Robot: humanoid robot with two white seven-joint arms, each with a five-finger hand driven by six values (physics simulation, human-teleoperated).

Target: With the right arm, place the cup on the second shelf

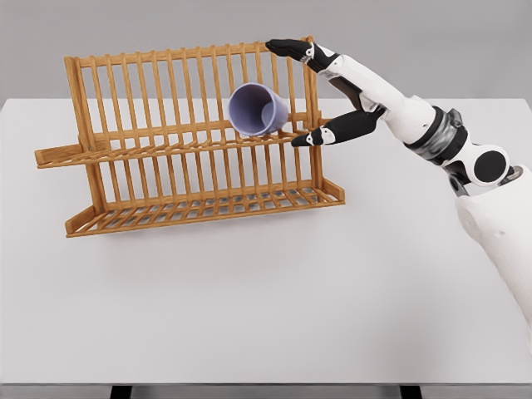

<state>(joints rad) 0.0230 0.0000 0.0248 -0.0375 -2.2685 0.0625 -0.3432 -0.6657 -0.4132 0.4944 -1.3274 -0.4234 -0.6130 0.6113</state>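
A lavender cup (257, 109) lies on its side on the upper shelf of a wooden dish rack (191, 141), its open mouth facing me and to the left. My right hand (293, 90) is just right of the cup, fingers spread wide: the upper fingers (287, 46) reach over the rack's top rail, the thumb (314, 137) points at the shelf rail below the cup. The hand is open and does not touch the cup. The left arm is out of view.
The rack stands on a white table (266, 291) toward its back left, with a lower shelf (208, 208) beneath the upper one. A grey wall lies behind the table.
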